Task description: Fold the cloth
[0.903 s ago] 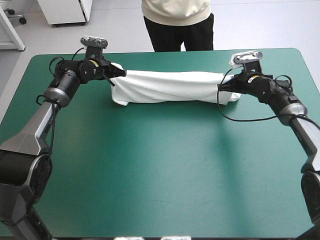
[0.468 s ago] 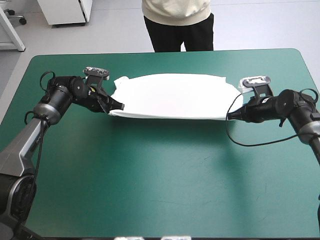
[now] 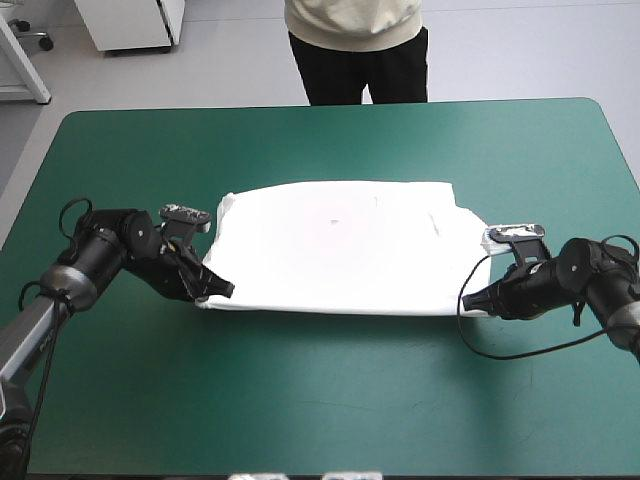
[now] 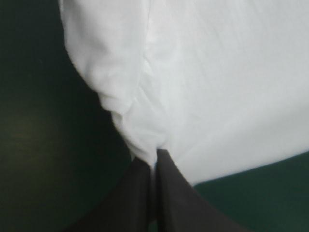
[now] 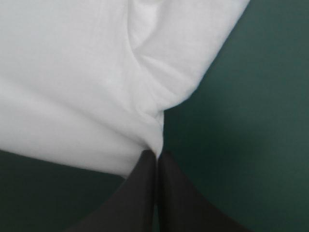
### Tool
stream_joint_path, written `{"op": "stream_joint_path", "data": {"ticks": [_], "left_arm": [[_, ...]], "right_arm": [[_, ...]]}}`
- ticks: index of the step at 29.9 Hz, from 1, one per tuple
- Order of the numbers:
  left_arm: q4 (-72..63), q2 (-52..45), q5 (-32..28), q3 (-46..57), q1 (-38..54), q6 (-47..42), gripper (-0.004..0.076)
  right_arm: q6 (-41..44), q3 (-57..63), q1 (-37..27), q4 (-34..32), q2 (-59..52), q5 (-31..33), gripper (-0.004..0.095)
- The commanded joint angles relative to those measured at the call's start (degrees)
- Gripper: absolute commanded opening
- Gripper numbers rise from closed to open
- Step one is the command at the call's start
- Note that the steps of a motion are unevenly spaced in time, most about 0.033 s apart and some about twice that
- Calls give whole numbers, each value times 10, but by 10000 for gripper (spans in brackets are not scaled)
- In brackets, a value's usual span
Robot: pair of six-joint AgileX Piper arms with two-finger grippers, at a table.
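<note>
The white T-shirt (image 3: pixel 335 245) lies stretched wide across the middle of the teal-green table, its near edge pulled toward the front. My left gripper (image 3: pixel 222 292) is shut on the T-shirt at its near left corner. In the left wrist view the black fingers (image 4: pixel 166 188) meet in a point with the T-shirt (image 4: pixel 207 82) bunched between the tips. My right gripper (image 3: pixel 474 300) is shut on the T-shirt at its near right corner. The right wrist view shows the T-shirt (image 5: pixel 87 72) puckered where the fingers (image 5: pixel 169 193) pinch it.
A person stands beyond the far edge of the table (image 3: pixel 330 400), not over its top. Bare teal-green cover stretches from the T-shirt to the front edge.
Both grippers have drawn the T-shirt from near the far edge toward the table's front, lowering it. It has gone from a hanging, sagging band to a broad, flatter sheet.
</note>
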Motion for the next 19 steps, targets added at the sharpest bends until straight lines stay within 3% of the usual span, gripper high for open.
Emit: {"op": "stream_joint_path", "data": {"ticks": [1,9,13,16,19], "left_arm": [[-2,-50,-28,44,0,2,-9],[-7,-60,-52,123,0,19,11],[-34,-60,-66,128,0,35,160],[-51,-60,-67,128,0,43,334],[-62,-61,-66,128,0,39,444]], "right_arm": [[4,12,-7,-14,-39,-3,-17],[11,35,-7,-13,-43,1,-17],[14,36,-7,-7,-44,-3,30],[12,36,-7,-5,-44,-3,175],[14,34,-7,-5,-54,-6,302]]}}
